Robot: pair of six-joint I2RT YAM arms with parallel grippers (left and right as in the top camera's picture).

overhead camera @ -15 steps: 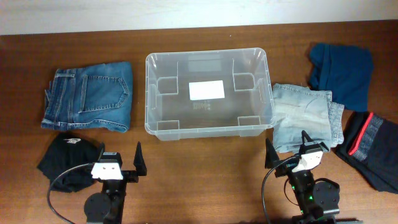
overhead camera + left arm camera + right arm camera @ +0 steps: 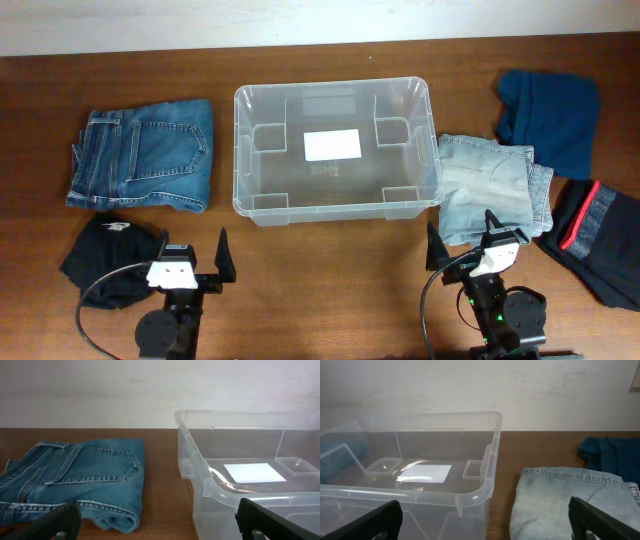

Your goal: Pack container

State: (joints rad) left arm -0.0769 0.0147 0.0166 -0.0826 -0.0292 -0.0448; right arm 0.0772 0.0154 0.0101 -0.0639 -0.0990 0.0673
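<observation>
Overhead: no change from half a second ago. Both arms are parked at the near edge of the counter [image 2: 330,285] and no garment has shifted, so packing hasn't started. The container [image 2: 336,208] sits mid-counter toward the far edge, empty, with only its white label [image 2: 331,145] showing on the floor.
- Left tool [image 2: 192,255]: jaws spread wide, holding nothing.
- Right tool [image 2: 462,240]: same, spread and empty.
- Folded dark jeans [image 2: 145,155] are on the left side, apart from the container.
- Black garment [image 2: 108,260] is near the near-left corner, just beside the left tool.
- Light denim [image 2: 495,190] is up against the container's right wall. Can't tell if it touches.
- Navy garment [image 2: 548,118] is at the far-right corner.
- Black piece with a red stripe [image 2: 600,240] is at the right edge.

Left wrist: dark jeans ahead-left, container's left wall ahead-right. Both fingertips sit low in frame, far apart, with nothing between them.

Right wrist: container ahead-left, light denim ahead-right, navy behind it. Fingertips wide apart, empty.

Judgement: everything is still to do. Each arm has a garment straight ahead, so a first pick on either side looks plausible.
</observation>
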